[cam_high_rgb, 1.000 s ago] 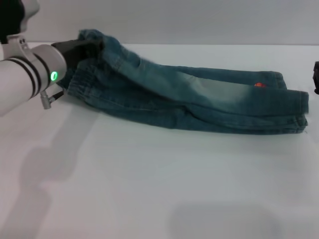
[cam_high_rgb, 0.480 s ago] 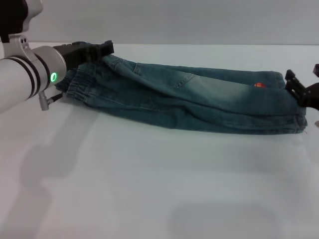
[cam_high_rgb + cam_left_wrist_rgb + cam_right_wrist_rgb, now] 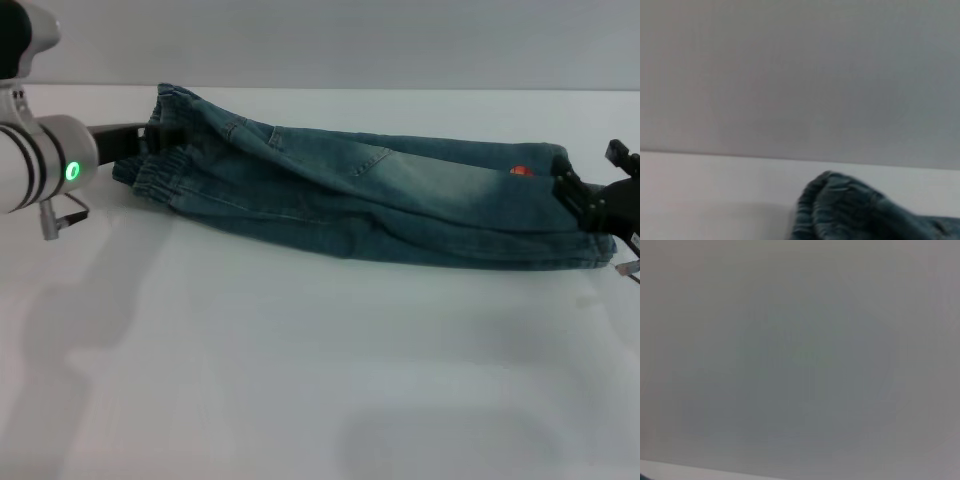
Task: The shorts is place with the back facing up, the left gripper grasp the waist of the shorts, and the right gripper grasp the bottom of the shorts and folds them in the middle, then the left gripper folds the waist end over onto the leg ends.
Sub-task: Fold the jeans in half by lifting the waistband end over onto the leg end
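Two grippers bracket the faded blue denim shorts lying lengthwise across mid-frame: the black left gripper at the ruffled waist, frame left, farther back, and the black right gripper at the hems; I cannot tell either's grip.

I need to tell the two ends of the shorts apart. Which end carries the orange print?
The leg ends, by the right gripper: straight hems with the orange print close by. The waist, by the left gripper, is gathered and unprinted.
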Controlling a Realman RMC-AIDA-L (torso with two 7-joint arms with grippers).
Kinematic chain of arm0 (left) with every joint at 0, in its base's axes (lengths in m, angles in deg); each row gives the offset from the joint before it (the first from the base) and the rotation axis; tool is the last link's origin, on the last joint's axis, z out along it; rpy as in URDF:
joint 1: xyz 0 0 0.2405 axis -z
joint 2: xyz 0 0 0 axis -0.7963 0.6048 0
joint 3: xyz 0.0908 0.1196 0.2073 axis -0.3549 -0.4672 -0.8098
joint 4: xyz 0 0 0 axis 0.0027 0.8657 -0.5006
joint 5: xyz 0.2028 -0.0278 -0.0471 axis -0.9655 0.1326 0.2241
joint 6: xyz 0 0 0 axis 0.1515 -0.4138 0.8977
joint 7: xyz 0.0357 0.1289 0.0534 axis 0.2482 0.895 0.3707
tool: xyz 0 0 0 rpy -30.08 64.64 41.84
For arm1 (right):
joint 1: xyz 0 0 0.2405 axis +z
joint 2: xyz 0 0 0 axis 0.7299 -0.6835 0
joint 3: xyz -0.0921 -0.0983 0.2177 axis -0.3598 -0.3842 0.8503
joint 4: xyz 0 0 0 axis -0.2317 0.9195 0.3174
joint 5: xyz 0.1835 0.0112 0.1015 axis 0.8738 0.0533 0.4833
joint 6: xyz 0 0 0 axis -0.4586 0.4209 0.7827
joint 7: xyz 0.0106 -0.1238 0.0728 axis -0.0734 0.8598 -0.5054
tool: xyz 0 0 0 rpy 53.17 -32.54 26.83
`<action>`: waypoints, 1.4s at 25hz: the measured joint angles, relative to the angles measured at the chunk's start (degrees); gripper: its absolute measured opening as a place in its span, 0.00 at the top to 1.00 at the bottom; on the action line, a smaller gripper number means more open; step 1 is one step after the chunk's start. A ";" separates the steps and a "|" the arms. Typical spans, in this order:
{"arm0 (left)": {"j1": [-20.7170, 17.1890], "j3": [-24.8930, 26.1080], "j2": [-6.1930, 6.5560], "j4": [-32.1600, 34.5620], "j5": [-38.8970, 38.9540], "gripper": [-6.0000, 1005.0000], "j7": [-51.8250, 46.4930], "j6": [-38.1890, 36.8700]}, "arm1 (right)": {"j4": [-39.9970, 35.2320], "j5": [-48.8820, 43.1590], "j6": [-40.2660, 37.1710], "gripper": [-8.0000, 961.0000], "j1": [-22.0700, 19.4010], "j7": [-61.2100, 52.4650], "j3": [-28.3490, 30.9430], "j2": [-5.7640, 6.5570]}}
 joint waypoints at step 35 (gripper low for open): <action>8.60 5.08 -0.06 16.09 -1.97 0.15 4.31 0.41 | 0.61 -0.02 -0.11 0.30 -0.82 -0.62 -1.94 0.00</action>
